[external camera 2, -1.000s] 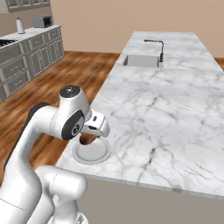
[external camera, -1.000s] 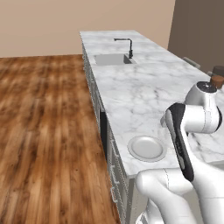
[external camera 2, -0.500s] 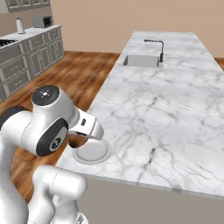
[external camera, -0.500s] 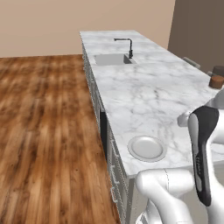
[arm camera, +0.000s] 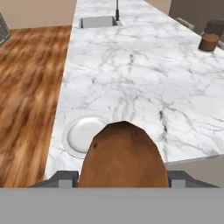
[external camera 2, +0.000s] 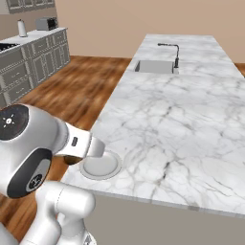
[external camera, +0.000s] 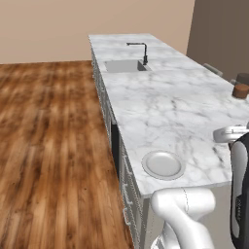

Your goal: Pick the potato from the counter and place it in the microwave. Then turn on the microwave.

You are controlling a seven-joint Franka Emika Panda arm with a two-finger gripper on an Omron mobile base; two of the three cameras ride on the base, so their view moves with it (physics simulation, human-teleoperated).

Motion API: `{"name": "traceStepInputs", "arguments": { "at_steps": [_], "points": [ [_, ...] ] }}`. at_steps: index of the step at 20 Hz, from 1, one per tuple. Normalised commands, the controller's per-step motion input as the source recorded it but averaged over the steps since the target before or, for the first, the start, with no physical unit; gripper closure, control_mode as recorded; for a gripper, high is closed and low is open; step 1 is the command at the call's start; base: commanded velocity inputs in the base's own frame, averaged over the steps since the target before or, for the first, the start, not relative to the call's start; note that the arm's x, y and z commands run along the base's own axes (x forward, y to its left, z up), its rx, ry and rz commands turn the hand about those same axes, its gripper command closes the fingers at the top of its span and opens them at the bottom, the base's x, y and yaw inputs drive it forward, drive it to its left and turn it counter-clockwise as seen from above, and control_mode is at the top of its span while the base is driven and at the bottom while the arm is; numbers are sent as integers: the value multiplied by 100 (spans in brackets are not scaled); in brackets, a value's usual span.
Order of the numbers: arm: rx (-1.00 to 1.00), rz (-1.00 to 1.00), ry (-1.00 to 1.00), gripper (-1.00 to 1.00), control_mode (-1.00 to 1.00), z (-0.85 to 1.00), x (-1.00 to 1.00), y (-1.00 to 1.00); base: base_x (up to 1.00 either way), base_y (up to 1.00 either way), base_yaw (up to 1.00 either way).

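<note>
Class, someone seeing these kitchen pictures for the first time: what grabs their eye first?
The brown potato looms at the bottom of the hand view, held between the gripper fingers above the counter. Left of it, near the counter's edge, lies a round plate. A sink with a black faucet sits at the far end.

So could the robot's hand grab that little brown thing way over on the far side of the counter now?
Probably not. The gripper is shut on the potato, so it is full. The small brown container sits far across the counter, beyond the plate.
</note>
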Motion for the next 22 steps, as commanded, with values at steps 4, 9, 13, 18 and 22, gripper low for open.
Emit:
{"name": "traceStepInputs", "arguments": {
  "at_steps": [4,9,13,18,22],
  "points": [
    [-12,0,-5,100,-100,29,-32,1,0,0,0],
    [-11,0,-2,100,-100,16,-33,4,0,0,0],
    [-1,0,0,100,-100,11,-28,0,0,0,0],
    [0,0,0,100,100,2,-6,0,-31,-4,0],
    [0,0,0,100,100,0,0,0,-63,-28,-3]
  ]
}}
